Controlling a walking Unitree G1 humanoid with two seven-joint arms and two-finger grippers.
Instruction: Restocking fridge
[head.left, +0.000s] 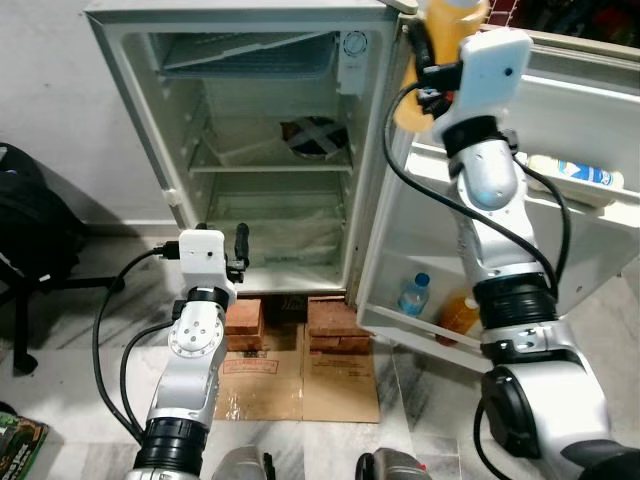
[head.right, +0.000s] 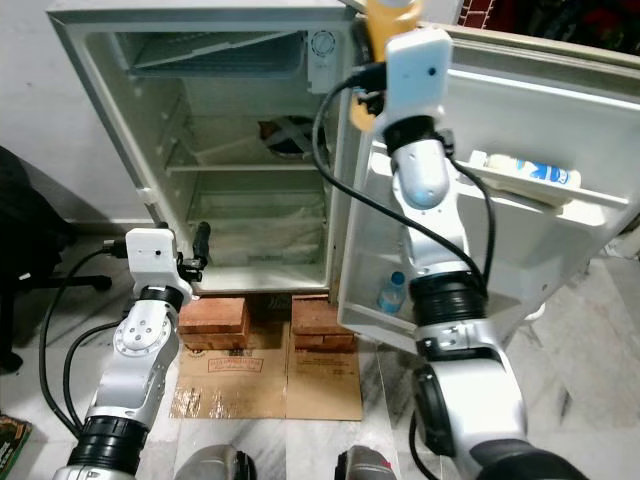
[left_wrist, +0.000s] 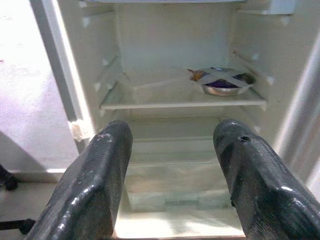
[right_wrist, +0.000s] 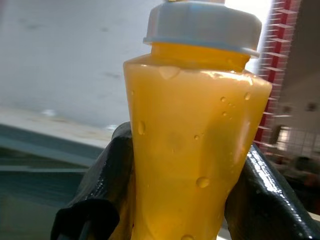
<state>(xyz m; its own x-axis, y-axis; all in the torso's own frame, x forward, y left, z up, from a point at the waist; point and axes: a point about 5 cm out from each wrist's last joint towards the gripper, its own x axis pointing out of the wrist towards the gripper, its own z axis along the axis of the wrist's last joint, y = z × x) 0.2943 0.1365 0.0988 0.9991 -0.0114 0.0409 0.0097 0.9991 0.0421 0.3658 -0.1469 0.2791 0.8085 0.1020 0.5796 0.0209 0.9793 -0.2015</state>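
Left claw (left_wrist: 172, 187): fingers spread apart, nothing between them, held low before the open fridge (head.left: 250, 150)
Fridge shelf (head.left: 265, 168): carries a covered bowl (head.left: 314, 137) toward its right side
Bricks (head.left: 290, 325): two stacks under the fridge, on flattened cardboard (head.left: 290, 378)
Right claw (right_wrist: 180, 200): raised high by the open door (head.left: 520, 220), closed around an orange juice bottle (right_wrist: 192, 135) with a white cap
Door racks: a white bottle (head.left: 572, 172) lying in the upper one; a small water bottle (head.left: 413, 294) and an orange bottle (head.left: 459, 313) in the lower one

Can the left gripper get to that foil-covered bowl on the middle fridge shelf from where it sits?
Probably yes: the left gripper is open and faces the open white fridge, with nothing between it and the foil-covered bowl.
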